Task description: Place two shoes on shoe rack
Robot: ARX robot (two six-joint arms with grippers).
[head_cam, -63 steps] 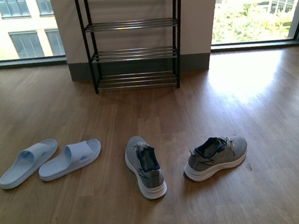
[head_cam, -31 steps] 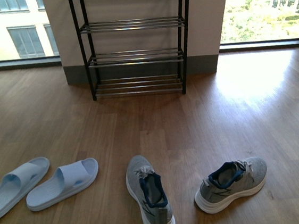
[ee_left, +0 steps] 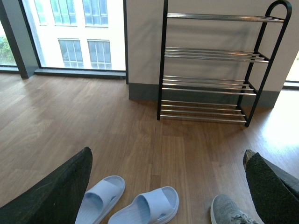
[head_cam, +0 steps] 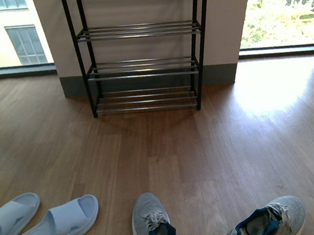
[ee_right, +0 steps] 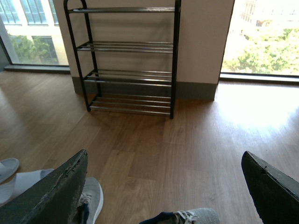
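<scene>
Two grey knit sneakers lie on the wood floor at the bottom edge of the front view, partly cut off: the left shoe [head_cam: 151, 226] with its toe pointing away, the right shoe [head_cam: 272, 220] lying crosswise. The black shoe rack [head_cam: 140, 46] with chrome rod tiers stands against the wall ahead, all its visible tiers bare. My left gripper [ee_left: 170, 186] is open and empty, high above the floor; the left shoe's toe [ee_left: 226, 211] shows beside its finger. My right gripper [ee_right: 163, 186] is open and empty, above the right shoe [ee_right: 191, 217]. The rack also shows in both wrist views [ee_left: 210, 65] [ee_right: 128, 60].
Two pale blue slides [head_cam: 53, 229] [head_cam: 7, 220] lie on the floor left of the sneakers, also in the left wrist view [ee_left: 145, 207]. Large windows flank the wall behind the rack. Bare wood floor [head_cam: 160, 151] stretches between the shoes and the rack.
The whole view has moved forward toward the rack: the rack looks larger and lower, and the sneakers and slides have slid down to the bottom edge of the front view.
</scene>
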